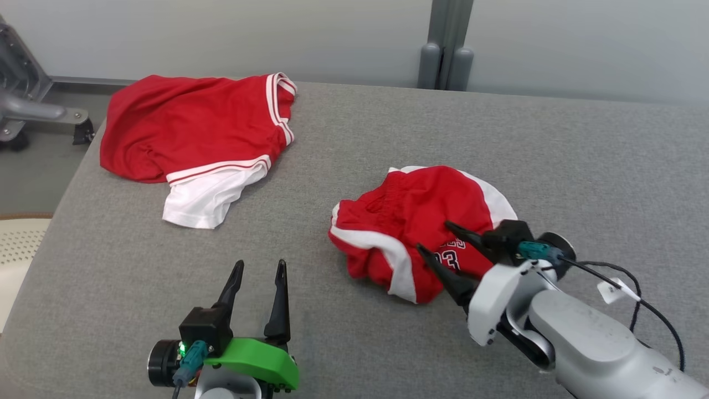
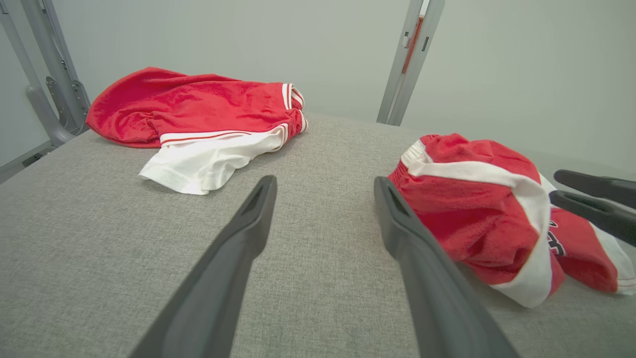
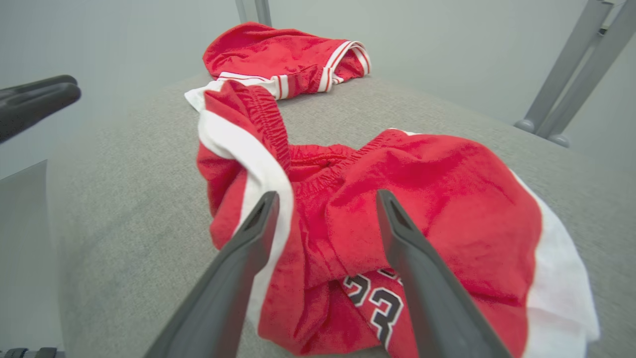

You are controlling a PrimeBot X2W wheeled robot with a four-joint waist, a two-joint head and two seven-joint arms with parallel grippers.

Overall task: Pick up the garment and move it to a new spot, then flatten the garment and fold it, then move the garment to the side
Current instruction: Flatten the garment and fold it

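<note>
1. A wide grey tabletop (image 1: 111,266) has two red and white pieces of clothing on it.
2. The crumpled garment (image 1: 410,221) lies in a lump on the right half of the tabletop, about midway between the near and far edges. It is red with white bands and a stretchy waistband. The number 23 shows on the side near the robot.
3. The right gripper (image 1: 432,236) is at the near right side of that lump. Its two dark fingers point over the cloth, and its jaws are apart.
4. In the right wrist view, the right gripper (image 3: 328,195) has red cloth showing between and under its spread fingers. No cloth is squeezed between them.
5. The left gripper (image 1: 260,263) is low on the near left, over bare tabletop and well apart from both pieces of clothing. Its jaws are apart too, with nothing between them.
6. The second red garment (image 1: 188,127) lies near the far left corner, spread out flatter. A white part of it points toward the robot. It is well apart from the crumpled one.
7. A grey post (image 1: 446,44) stands behind the far edge, against a pale wall.
</note>
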